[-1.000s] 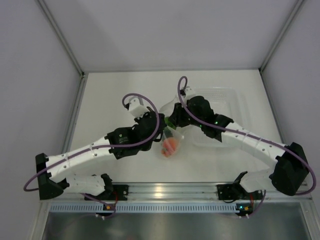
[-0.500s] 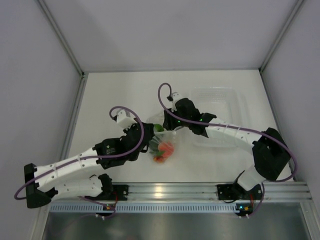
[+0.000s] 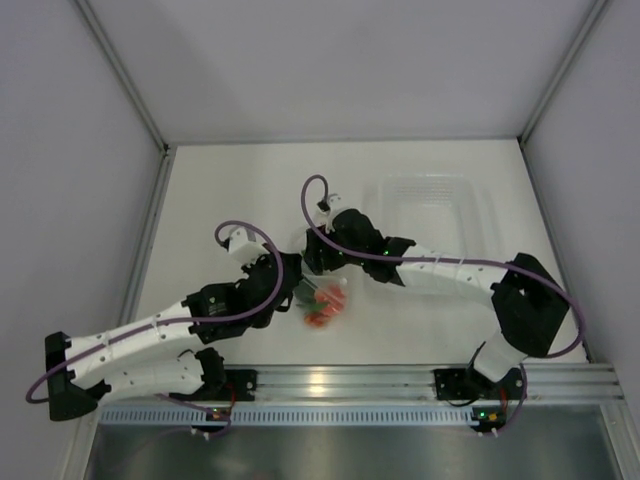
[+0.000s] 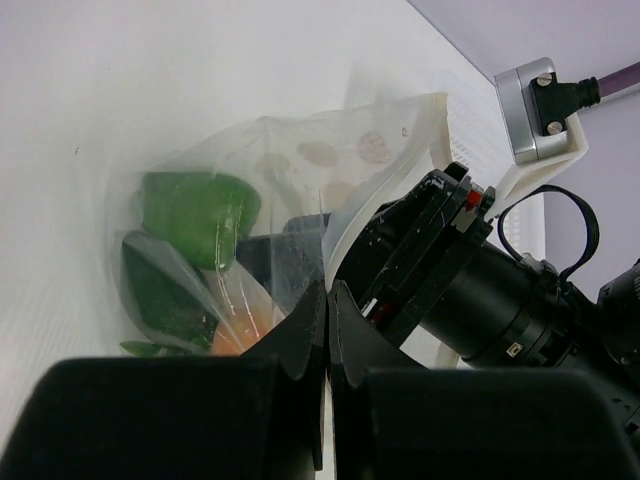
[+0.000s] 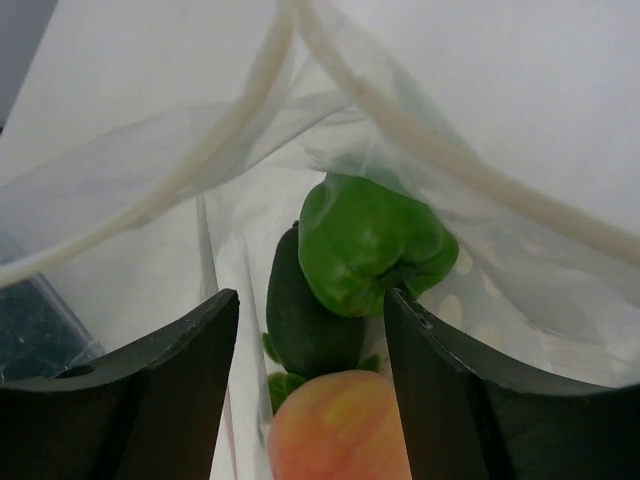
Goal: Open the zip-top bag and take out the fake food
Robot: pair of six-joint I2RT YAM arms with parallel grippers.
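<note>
The zip-top bag (image 3: 322,300) lies mid-table between the two arms. Its thin, glossy film will crumple and slide, so the stiffer zip rim looks like the place to pinch. The left gripper (image 4: 326,300) is clamped tight on that rim. The right gripper (image 5: 308,300) stands parted in the open mouth, holding nothing, over the green pepper (image 5: 370,245), avocado (image 5: 305,320) and peach (image 5: 340,430) — light, hard toys, likely slippery. Loose film crowds the way in; the clear tray (image 3: 430,195) sits apart, far right.
</note>
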